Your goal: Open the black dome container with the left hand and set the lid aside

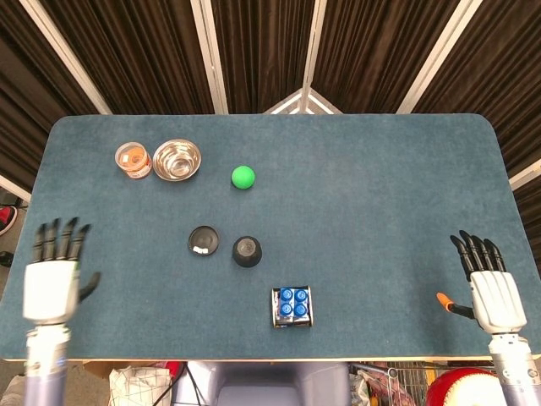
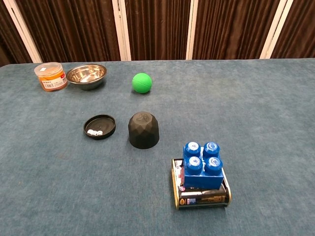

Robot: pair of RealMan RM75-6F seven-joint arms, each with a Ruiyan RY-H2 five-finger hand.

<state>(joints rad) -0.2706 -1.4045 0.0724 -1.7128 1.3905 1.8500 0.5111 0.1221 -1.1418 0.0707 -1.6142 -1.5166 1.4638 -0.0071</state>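
Observation:
The black faceted dome (image 1: 247, 251) (image 2: 143, 130) stands on the table near the middle. Just left of it lies its flat black base (image 1: 203, 240) (image 2: 99, 126), apart from the dome, with small white dice on it. My left hand (image 1: 52, 272) hovers at the table's left edge, fingers spread, holding nothing, far from both pieces. My right hand (image 1: 491, 286) is at the right front edge, also spread and holding nothing. Neither hand shows in the chest view.
A green ball (image 1: 243, 176) (image 2: 141, 82) lies behind the dome. A steel bowl (image 1: 177, 159) (image 2: 86, 75) and an orange-filled jar (image 1: 133, 161) (image 2: 50, 76) sit at the back left. A blue brick on a battery pack (image 1: 292, 306) (image 2: 201, 175) is in front.

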